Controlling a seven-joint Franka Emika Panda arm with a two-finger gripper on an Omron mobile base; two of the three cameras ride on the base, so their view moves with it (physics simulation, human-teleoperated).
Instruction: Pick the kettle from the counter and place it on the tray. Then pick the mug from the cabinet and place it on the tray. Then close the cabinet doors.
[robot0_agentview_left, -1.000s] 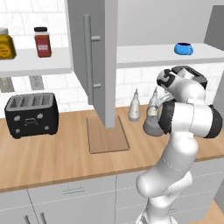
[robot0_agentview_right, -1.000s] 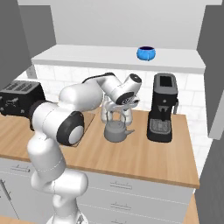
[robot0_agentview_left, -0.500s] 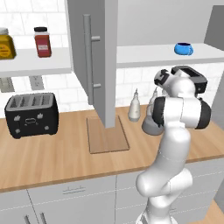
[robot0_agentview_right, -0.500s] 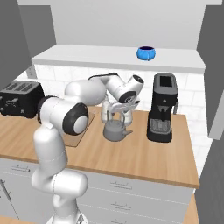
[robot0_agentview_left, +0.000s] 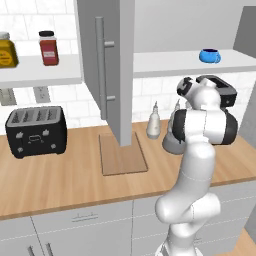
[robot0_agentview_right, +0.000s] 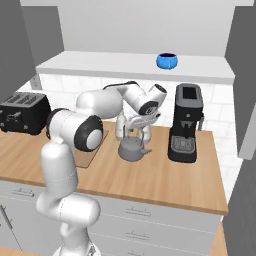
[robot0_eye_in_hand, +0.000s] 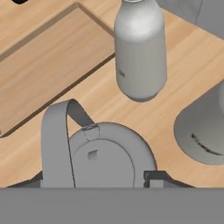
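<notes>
Kettle (robot0_agentview_right: 132, 149), squat grey metal with a flat arched handle, bears no legible writing; gripper (robot0_agentview_right: 138, 120) fingers straddle the handle, grip uncertain.

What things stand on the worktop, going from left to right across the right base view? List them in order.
Toaster → tray → kettle → coffee machine.

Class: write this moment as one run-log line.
stage: grasping kettle | gripper: over kettle handle, grip unconfirmed | tray: bare | mug: on cabinet shelf | doors: open
</notes>
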